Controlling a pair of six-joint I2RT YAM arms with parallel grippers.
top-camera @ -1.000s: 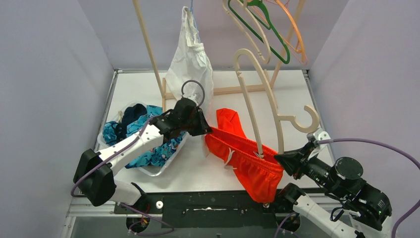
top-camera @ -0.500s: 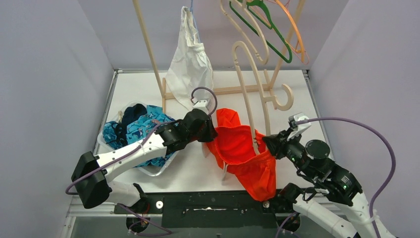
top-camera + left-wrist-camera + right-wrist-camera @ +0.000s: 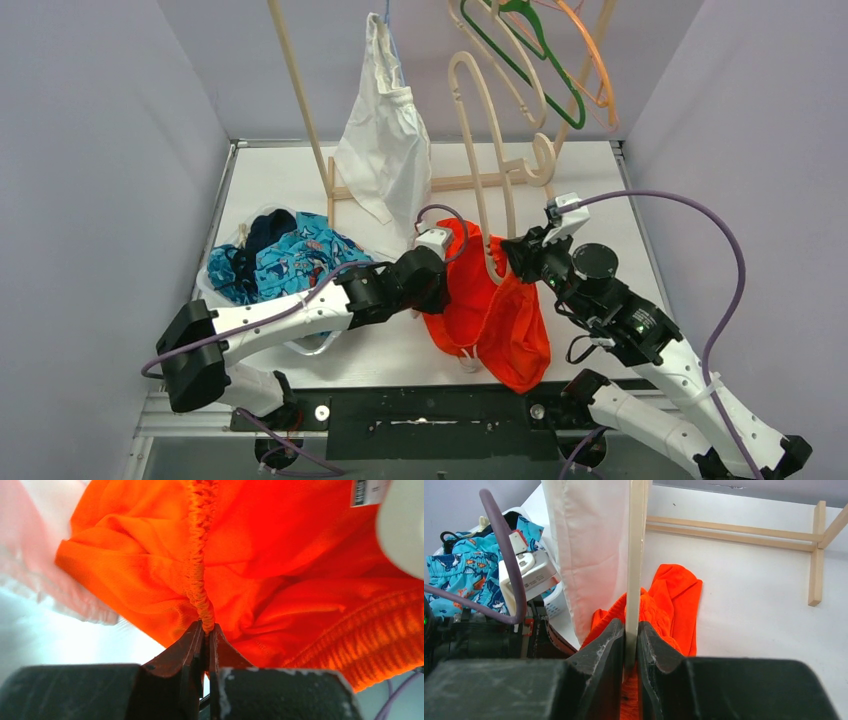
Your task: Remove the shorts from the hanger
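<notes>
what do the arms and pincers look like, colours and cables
Both the left arm and right arm have white links, black joints and a looping lilac cable. Left pincer and right pincer: dark, scuffed and wedge-shaped.
</notes>
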